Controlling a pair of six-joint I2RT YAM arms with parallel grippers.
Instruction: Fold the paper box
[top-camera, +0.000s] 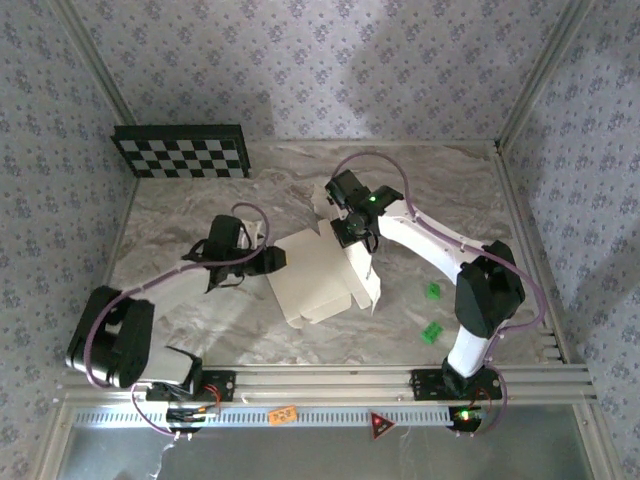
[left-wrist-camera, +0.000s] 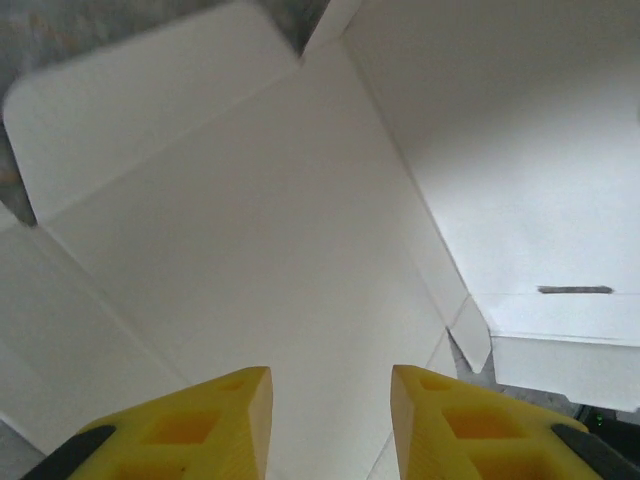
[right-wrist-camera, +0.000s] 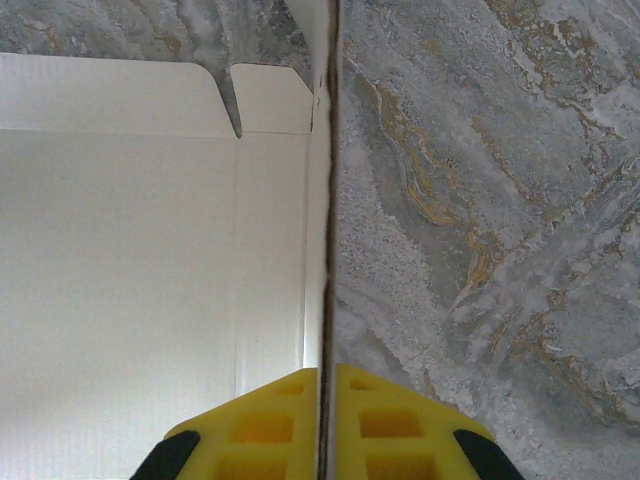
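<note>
A robot test cell in a lab. Two arms, left (top-camera: 150, 290) and right (top-camera: 430, 240), are bolted to an aluminium rail (top-camera: 340, 381) at the near edge of a marble-patterned bench (top-camera: 450, 190). Metal posts (top-camera: 95, 68) frame patterned walls (top-camera: 330, 60) that close the bench in on three sides. A checkerboard panel (top-camera: 181, 151) leans at the back left, and a red warning triangle (top-camera: 380, 425) sits below the rail.

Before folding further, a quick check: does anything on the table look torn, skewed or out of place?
No tears show on the paper box; the right gripper pinches one raised wall. Two green blocks lie loose on the table to its right, apart from it; they look like strays.
</note>
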